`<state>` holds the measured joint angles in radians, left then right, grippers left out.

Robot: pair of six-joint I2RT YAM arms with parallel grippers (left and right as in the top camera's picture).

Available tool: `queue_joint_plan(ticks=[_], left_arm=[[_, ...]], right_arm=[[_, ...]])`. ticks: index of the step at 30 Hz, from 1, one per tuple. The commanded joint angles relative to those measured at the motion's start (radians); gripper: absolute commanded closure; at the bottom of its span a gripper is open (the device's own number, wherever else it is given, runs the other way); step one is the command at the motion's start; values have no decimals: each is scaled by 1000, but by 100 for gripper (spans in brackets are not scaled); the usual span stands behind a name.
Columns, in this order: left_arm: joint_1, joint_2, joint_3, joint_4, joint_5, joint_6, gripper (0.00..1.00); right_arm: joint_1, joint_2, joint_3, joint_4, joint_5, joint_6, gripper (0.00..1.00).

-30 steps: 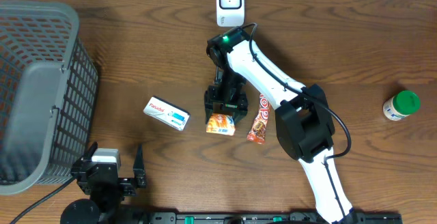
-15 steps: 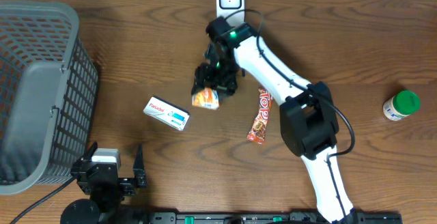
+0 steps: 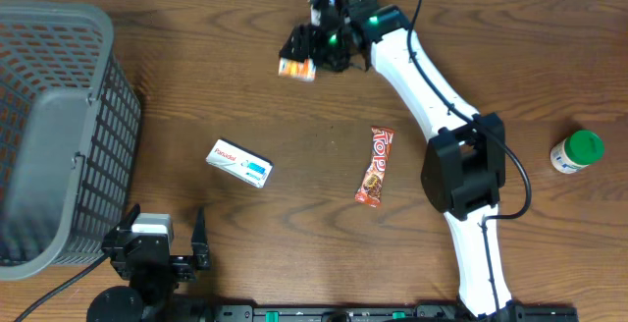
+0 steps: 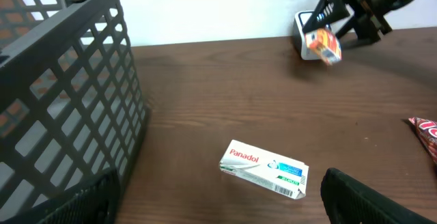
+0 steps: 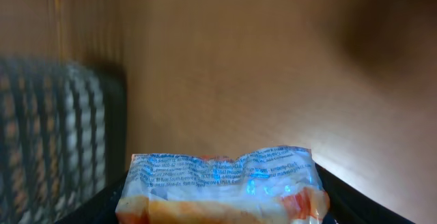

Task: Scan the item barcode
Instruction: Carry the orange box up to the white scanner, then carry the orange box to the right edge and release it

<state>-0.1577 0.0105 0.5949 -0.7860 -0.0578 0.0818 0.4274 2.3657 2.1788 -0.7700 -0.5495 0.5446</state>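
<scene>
One snack packet (image 3: 296,67), one box (image 3: 239,163), one bar (image 3: 374,168)

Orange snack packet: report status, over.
Right gripper shut on orange snack packet, held in the air near scanner. Left gripper open, idle. Nothing between packet and scanner.

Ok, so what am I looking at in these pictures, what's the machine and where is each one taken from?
Two robot arms at a wooden table. One picture looks down from above; the other two come from cameras on the wrists. The right gripper holds an orange snack packet in the air near a white scanner. The left gripper is open and empty. On the table are a Panadol box, a red snack bar and a green-lidded bottle, beside a grey basket.
</scene>
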Motion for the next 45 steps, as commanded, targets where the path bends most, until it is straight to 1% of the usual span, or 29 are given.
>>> queue_joint_plan(ticks=[1, 5, 9, 15, 19, 27, 32, 38, 45], left_arm=[[4, -6, -2, 1, 2, -2, 7], [4, -6, -2, 1, 2, -2, 7], [4, -6, -2, 1, 2, -2, 7], [4, -6, -2, 1, 2, -2, 7], [4, -6, -2, 1, 2, -2, 7], [4, -6, -2, 1, 2, -2, 7], [4, -6, -2, 1, 2, -2, 7], [4, -6, -2, 1, 2, -2, 7], [4, -6, -2, 1, 2, -2, 7]], right_arm=[[-15, -4, 21, 56, 161, -5, 34], [-10, -4, 21, 174, 279, -99, 34], [-2, -4, 21, 261, 442, -131, 36], [0, 15, 13, 403, 657, -158, 35], [-5, 67, 13, 519, 702, -158, 31], [-6, 241, 13, 809, 775, -221, 30], [-6, 266, 13, 822, 819, -221, 31], [-7, 262, 14, 829, 847, -271, 30], [-7, 212, 14, 786, 864, -314, 30]])
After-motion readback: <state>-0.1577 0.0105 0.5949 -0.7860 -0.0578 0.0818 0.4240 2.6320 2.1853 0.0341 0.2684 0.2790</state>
